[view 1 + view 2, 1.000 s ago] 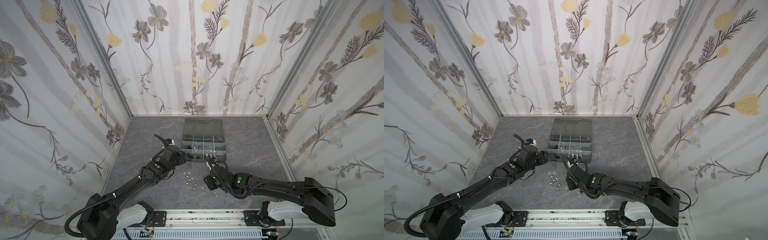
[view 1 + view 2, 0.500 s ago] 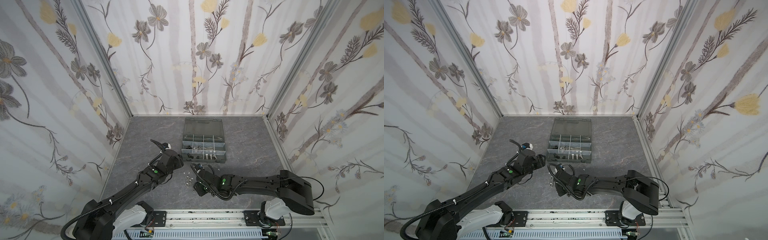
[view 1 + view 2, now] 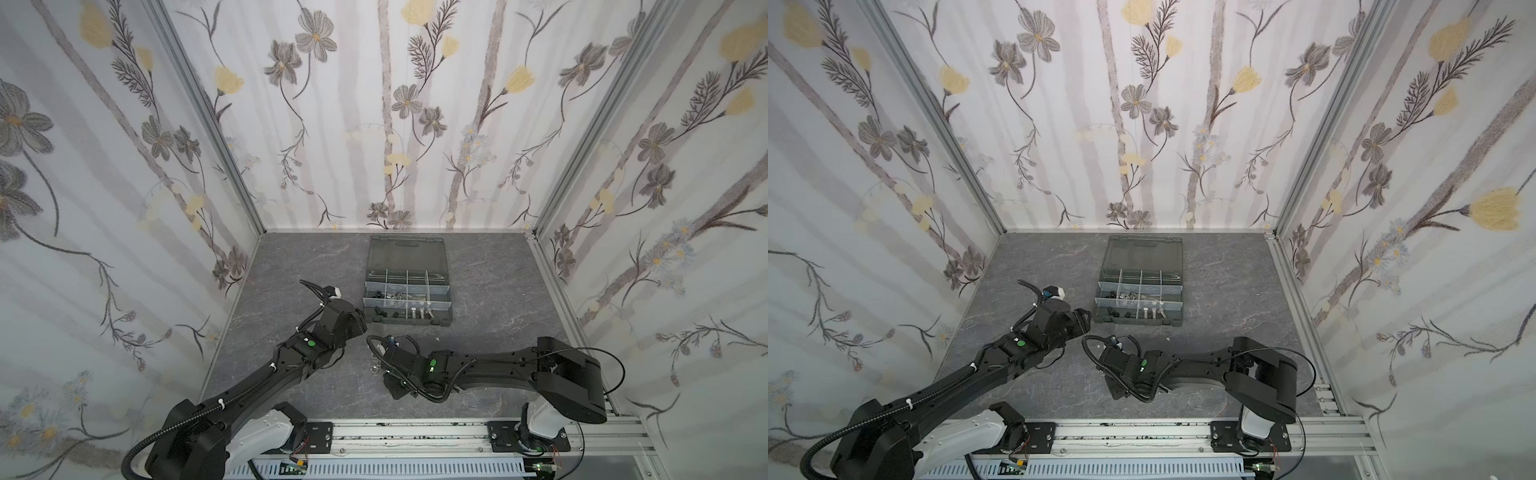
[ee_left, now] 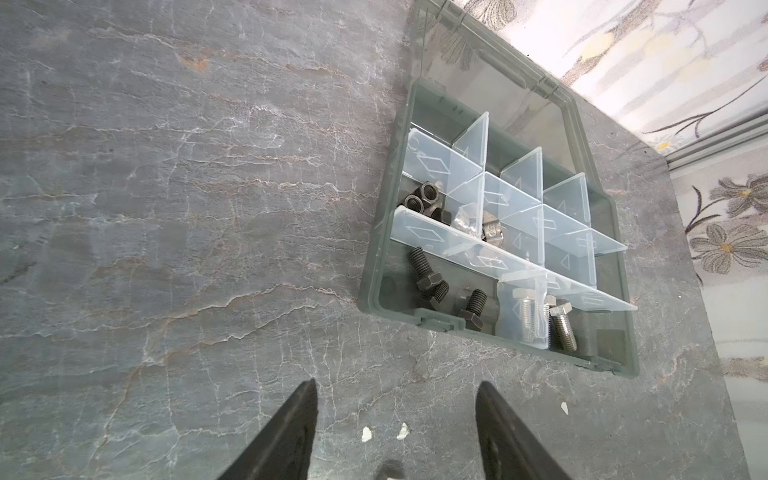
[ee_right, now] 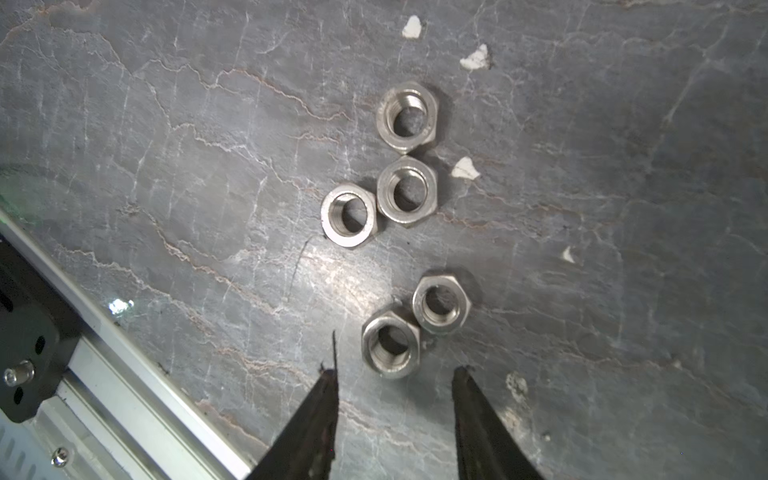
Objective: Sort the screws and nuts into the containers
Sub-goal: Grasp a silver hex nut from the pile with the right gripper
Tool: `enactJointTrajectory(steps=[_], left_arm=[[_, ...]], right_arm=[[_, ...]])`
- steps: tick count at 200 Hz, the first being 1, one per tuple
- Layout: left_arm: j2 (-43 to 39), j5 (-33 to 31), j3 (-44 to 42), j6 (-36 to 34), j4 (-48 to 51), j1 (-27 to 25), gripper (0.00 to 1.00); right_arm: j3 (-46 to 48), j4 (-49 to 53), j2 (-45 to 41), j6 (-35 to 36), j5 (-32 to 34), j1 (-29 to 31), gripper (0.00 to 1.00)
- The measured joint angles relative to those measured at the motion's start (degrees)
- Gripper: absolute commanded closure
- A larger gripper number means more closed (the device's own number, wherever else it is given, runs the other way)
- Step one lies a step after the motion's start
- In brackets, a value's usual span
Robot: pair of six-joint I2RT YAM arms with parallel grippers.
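Big grey marbled stone-look table [image 3: 316,266] carries everything. Mid-table toward the back wall sits the dark grey plastic organiser case [image 3: 409,323], its smoky lid [image 3: 405,253] open behind it. Over bare table just short of the case's front corner hovers the left hand [image 4: 397,386], fingers spread, empty. Low over the table near the aluminium front rail [image 5: 137,353] is the right hand [image 5: 397,370], also spread, empty; the nearest nut's edge lies between its tips, no contact visible. In the case: black hex-head screws [image 4: 424,272] in the corner cell, silver hex-head bolts [image 4: 563,328] in the next cell, black ring nuts [image 4: 419,199] one row behind. Loose on the table: five silver hex nuts [image 5: 407,191], a three and a pair.
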State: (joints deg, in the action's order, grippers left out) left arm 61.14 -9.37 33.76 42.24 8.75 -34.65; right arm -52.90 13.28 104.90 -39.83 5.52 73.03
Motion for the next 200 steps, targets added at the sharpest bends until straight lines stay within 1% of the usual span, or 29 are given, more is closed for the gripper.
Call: enactJointTrajectory(steps=[71, 128, 200], left_arm=[[-0.15, 0.39, -0.33, 0.02, -0.04, 0.04, 0.37], [-1.09, 0.39, -1.29, 0.44, -0.04, 0.04, 0.37], [-1.16, 0.44, -1.31, 0.87, -0.04, 0.04, 0.37]], right_arm=[[-3.41, 1.57, 3.91, 0.39, 0.63, 0.81, 0.58], [-3.43, 1.97, 5.14, 0.46, 1.09, 0.9, 0.64], [-4.07, 1.77, 6.21, 0.79, 3.37, 1.03, 0.65]])
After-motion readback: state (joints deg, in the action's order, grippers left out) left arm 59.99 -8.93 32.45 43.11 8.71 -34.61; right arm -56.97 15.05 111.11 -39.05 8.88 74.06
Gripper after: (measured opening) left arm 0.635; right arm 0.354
